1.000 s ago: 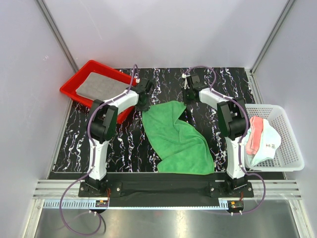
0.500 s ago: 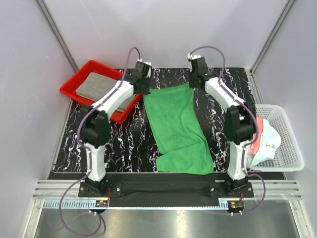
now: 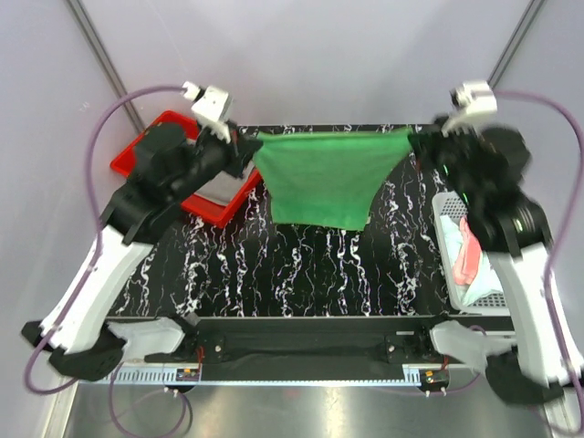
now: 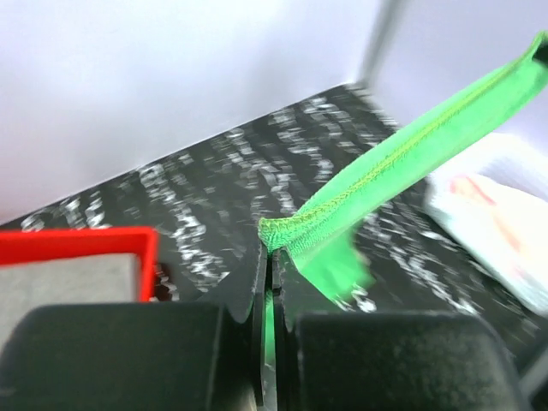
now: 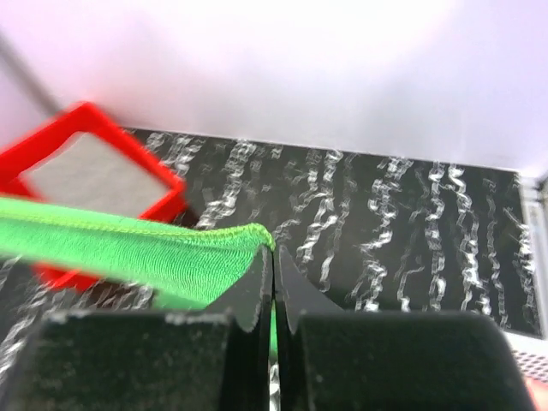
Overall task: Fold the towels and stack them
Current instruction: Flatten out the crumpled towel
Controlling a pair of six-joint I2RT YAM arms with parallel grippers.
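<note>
Two claws hold one green towel (image 3: 319, 178) stretched out in the air, just to the right of the red tray (image 3: 126, 160). The left claw (image 3: 245, 151) sits right beside the tray's right edge and is pinched tight on the towel's upper corner. Its wrist view shows the jaws pressed together with the bunched green hem caught between them. The right claw (image 3: 418, 141), well to the right of the tray, is clamped just as tightly on the opposite upper corner, with the hem nipped between its closed jaws.

Between the two claws the top edge runs taut and nearly level. The rest of the cloth hangs down as a sheet over the black marbled table (image 3: 301, 265); whether its lower edge touches the table cannot be told.

A grey towel (image 5: 98, 175) lies flat inside the tray, partly hidden by the left arm in the overhead view. Far to the right of the tray, beyond the hanging cloth, stands a white mesh basket (image 3: 444, 208). It holds a pink towel (image 3: 465, 255) and a white towel (image 3: 479, 292), both partly in view beside the right arm.
</note>
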